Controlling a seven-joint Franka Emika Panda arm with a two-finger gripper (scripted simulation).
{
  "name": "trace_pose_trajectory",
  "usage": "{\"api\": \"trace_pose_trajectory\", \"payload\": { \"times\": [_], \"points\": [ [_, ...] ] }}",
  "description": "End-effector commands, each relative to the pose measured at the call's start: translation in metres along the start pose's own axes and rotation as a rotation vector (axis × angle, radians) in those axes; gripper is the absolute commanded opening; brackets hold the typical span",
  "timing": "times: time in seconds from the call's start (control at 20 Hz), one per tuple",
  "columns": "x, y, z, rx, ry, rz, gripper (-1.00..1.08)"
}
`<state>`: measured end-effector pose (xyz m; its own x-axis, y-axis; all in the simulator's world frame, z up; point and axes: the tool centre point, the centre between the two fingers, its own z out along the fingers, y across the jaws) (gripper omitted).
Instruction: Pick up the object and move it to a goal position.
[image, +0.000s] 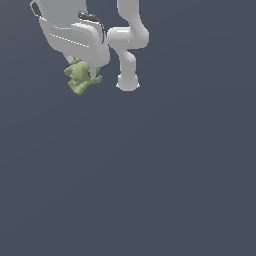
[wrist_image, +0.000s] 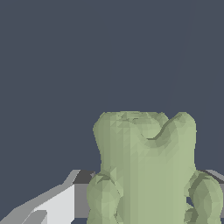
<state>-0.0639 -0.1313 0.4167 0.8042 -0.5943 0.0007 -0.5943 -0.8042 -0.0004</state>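
In the upper left of the exterior frame, the white arm bends down from the top edge, and its broad white end effector sits over the object, a small pale olive-green lumpy figure with knobbly bumps. The object hangs just below the white housing, its upper part tucked against it and partly hidden, while its lower knobs stick out toward the frame's left and downward. The fingertips themselves are partly covered by the housing and the figure in this view, so how far apart they stand cannot be read directly; the figure seems clamped between them. In the wrist view the object fills the lower middle of the frame, showing two rounded lobes above and bulbous knobs at either side, with a pale grey finger visible beside it at the lower left. Behind everything lies a plain dark blue-grey surface.
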Motion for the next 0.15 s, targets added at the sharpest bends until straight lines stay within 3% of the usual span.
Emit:
{"api": "trace_pose_trajectory", "payload": {
  "times": [0.0, 0.1],
  "points": [
    [0.0011, 0.0006, -0.0035, 0.000, -0.001, -0.001, -1.00],
    [0.0015, 0.0005, -0.0037, 0.000, -0.001, -0.001, -1.00]
  ]
}}
